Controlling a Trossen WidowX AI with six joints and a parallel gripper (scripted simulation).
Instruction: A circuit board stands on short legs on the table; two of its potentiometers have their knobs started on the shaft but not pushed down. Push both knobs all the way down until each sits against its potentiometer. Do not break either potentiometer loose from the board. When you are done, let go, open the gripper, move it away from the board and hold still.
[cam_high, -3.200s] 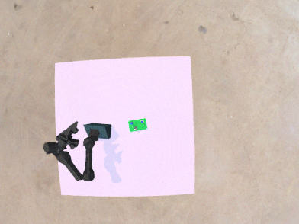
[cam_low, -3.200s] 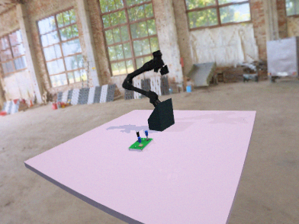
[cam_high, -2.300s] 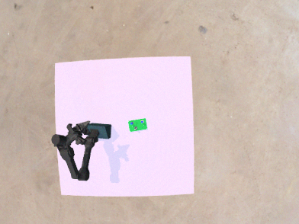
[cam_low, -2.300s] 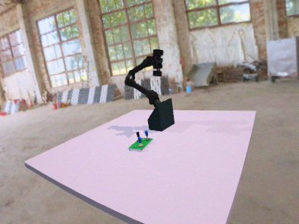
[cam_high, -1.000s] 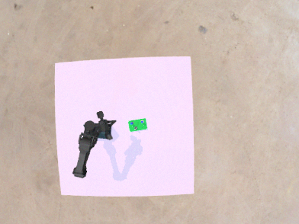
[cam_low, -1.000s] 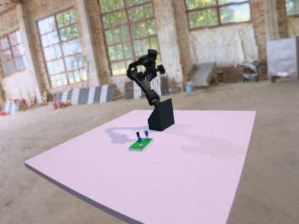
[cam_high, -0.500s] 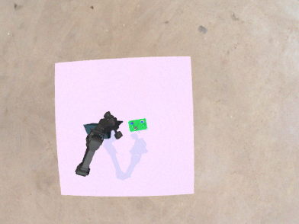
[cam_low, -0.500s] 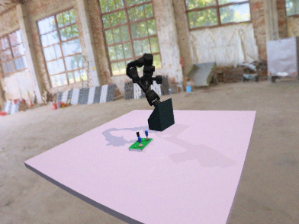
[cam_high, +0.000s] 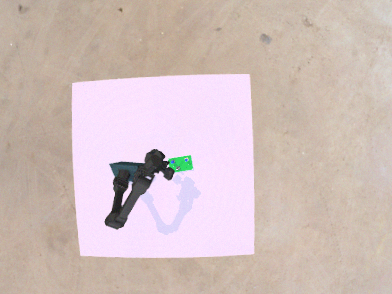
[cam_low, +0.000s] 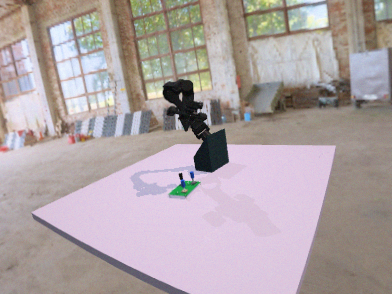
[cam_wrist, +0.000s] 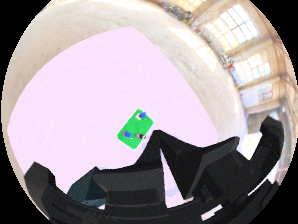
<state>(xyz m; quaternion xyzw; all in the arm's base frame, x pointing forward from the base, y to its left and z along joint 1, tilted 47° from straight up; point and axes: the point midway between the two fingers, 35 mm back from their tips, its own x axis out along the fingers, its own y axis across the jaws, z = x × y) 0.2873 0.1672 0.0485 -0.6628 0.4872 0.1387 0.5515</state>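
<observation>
The green circuit board (cam_high: 186, 167) (cam_low: 176, 193) (cam_wrist: 135, 125) stands on the pink table. One blue knob (cam_high: 186, 160) (cam_low: 183, 184) (cam_wrist: 142, 115) stands above a pale base. Another blue knob (cam_high: 173, 162) (cam_low: 192, 174) (cam_wrist: 127, 134) stands higher, with grey visible below it. A dark-topped upright part (cam_low: 181, 176) (cam_wrist: 140, 136) is also on the board. The exact gaps under the knobs are too small to tell. My gripper (cam_wrist: 156, 132) is shut and empty, its tips together. It is high above the table, apart from the board.
The dark teal arm base (cam_high: 120, 169) (cam_low: 212, 152) (cam_wrist: 87, 187) stands close to the board. The bent arm (cam_high: 131, 200) reaches up from it. The pink table (cam_high: 220, 115) (cam_low: 280, 170) (cam_wrist: 75, 95) has open edges all round.
</observation>
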